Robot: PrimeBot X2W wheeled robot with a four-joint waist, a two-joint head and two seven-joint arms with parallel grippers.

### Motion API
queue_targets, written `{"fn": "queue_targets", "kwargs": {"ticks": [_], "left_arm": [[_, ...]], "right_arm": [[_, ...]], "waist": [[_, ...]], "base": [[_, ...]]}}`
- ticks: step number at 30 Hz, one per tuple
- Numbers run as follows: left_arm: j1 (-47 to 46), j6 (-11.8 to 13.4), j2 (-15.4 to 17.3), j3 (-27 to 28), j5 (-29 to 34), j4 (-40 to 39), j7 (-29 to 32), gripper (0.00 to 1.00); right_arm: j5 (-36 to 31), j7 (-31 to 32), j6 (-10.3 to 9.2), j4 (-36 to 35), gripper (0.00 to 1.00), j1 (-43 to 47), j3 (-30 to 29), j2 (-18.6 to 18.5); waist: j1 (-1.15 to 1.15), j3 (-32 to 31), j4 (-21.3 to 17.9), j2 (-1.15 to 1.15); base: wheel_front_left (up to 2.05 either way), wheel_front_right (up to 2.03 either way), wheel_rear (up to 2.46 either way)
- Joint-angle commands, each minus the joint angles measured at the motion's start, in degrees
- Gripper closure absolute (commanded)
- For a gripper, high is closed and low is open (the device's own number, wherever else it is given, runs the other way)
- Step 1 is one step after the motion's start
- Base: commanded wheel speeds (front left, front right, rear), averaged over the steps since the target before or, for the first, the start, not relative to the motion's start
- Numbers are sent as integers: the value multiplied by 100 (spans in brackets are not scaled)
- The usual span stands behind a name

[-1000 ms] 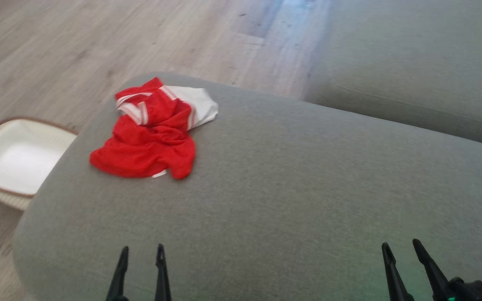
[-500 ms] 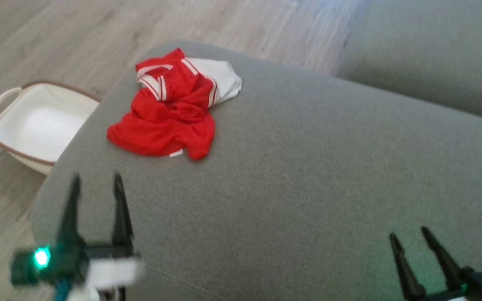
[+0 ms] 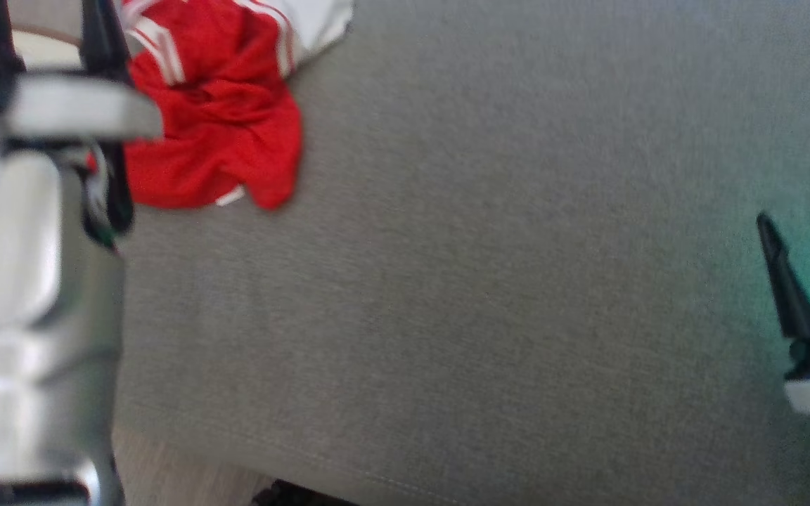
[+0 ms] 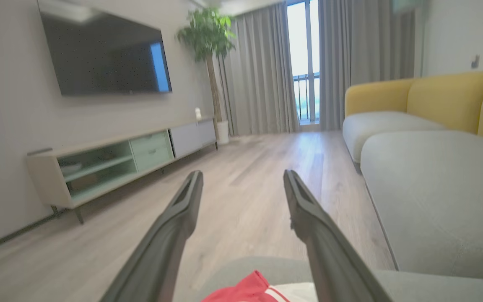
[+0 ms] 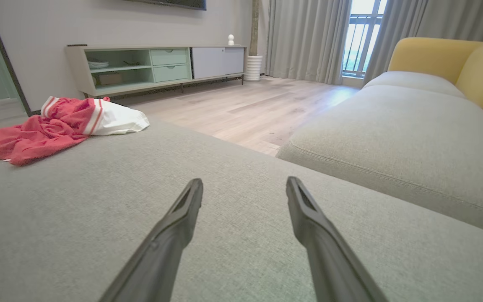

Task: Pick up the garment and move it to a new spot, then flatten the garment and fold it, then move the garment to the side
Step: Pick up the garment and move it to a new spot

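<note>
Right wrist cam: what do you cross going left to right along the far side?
Crumpled red-and-white fabric garment → pale wooden TV cabinet with green drawers → white ribbed pot → bright glazed balcony door → yellow upholstered sofa back.

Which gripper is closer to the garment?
The left gripper, open, held well above the red-and-white garment; the right gripper is open too but far across the grey cushion.

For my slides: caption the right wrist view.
Open right claw above grey sofa cushion, crumpled red-and-white garment lying apart at upper left.
</note>
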Motion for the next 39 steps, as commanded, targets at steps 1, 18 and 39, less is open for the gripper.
{"fn": "queue_targets", "kwargs": {"ticks": [1,18,39], "left_arm": [[-859,-87,408,377,-313,793,766,0],[-2033,-114,1093,461,-531,3782,2375,0],[-3014,-585,1479,-289,81,3851,281,100]], "right_arm": [[87,-62,41,-282,0,-257,114,-338],[84,-62,41,-496,0,-375,131,-565],[299,-62,41,43,0,-741,637,437]], "waist": [[-3,854,-559,0],[-3,1542,-1238,0],[-3,-359,-1597,0]], "base": [[0,0,0],[0,0,0],[0,0,0]]}}
